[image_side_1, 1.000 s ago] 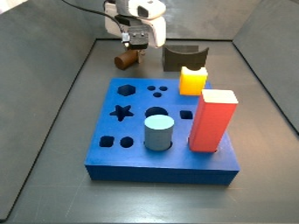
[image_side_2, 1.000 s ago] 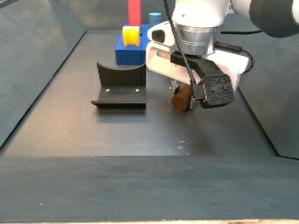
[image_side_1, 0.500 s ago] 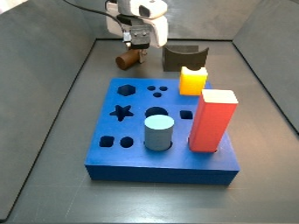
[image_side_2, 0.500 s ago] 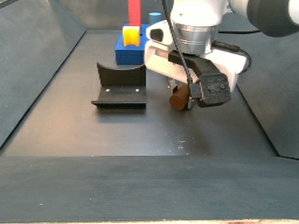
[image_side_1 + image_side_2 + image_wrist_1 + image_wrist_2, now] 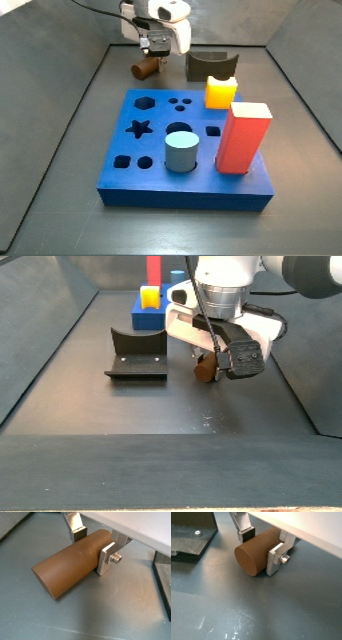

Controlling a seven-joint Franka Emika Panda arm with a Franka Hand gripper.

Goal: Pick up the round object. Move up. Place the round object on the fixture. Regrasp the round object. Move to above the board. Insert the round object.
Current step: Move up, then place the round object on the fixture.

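Note:
The round object (image 5: 67, 569) is a reddish-brown peg lying on its side on the grey floor, seen in both wrist views (image 5: 251, 558) and both side views (image 5: 143, 68) (image 5: 203, 371). My gripper (image 5: 93, 546) is low over it, its two silver fingers pressed against opposite sides of the peg (image 5: 260, 547). The dark fixture (image 5: 209, 64) stands just beside the peg and the gripper (image 5: 155, 50); it also shows in a wrist view (image 5: 188, 542). The blue board (image 5: 147, 172) lies nearer the front.
On the board stand a yellow notched block (image 5: 222, 92), a tall red block (image 5: 243, 135) and a light blue-grey cylinder (image 5: 181, 152). Dark walls enclose the floor on both sides. The fixture (image 5: 136, 353) sits right of the gripper (image 5: 207, 356).
Almost nothing differs; the gripper stays low around the peg with only a slight shift, and the peg lies in the same spot on the floor.

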